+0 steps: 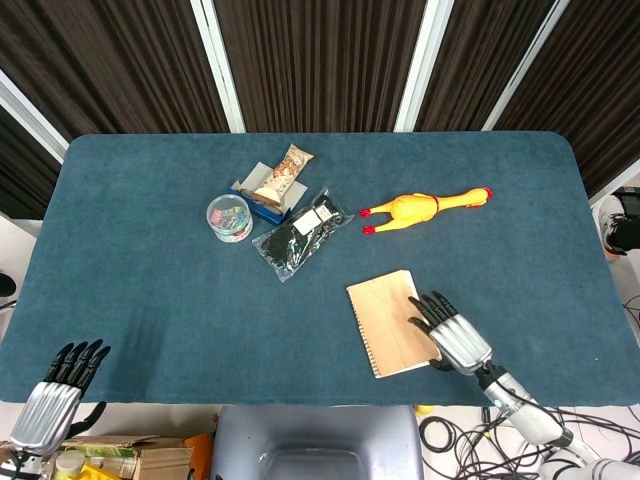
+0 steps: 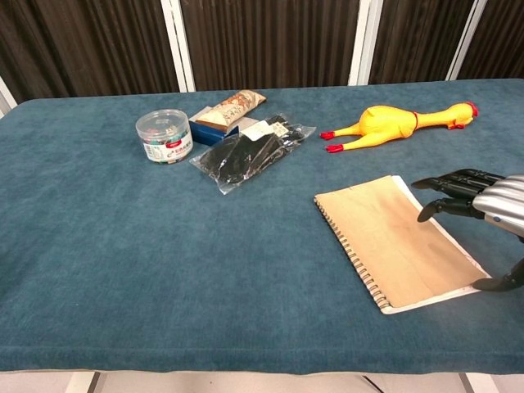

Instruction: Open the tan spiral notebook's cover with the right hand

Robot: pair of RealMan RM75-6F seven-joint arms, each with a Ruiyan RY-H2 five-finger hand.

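The notebook [image 2: 393, 244] lies closed and flat on the near right part of the desk [image 1: 150, 280], its spiral along the left edge and the free edge of its tan cover toward the right hand [image 1: 455, 337]. That hand hovers at the free edge, palm down. In the chest view its dark fingers [image 2: 446, 184] are spread apart above the cover's far right corner, and the thumb reaches low beside the near right corner. Nothing is held. Whether any fingertip touches the cover I cannot tell.

The step in hand looks like the approach to the cover's edge: the cover is not yet lifted. The next move calls for getting a fingertip or the thumb under the free edge alone, without catching the pages below, then swinging it up and over toward the spiral. A light notebook may slide on the cloth if pushed sideways, so the lift should go upward more than inward.

The left hand [image 1: 57, 402] rests off the near left corner of the desk, fingers apart and empty. Farther back lie a rubber chicken [image 1: 425, 207], a black packet [image 1: 300, 238], a round tub [image 1: 229, 217] and a snack bar [image 1: 280, 175].
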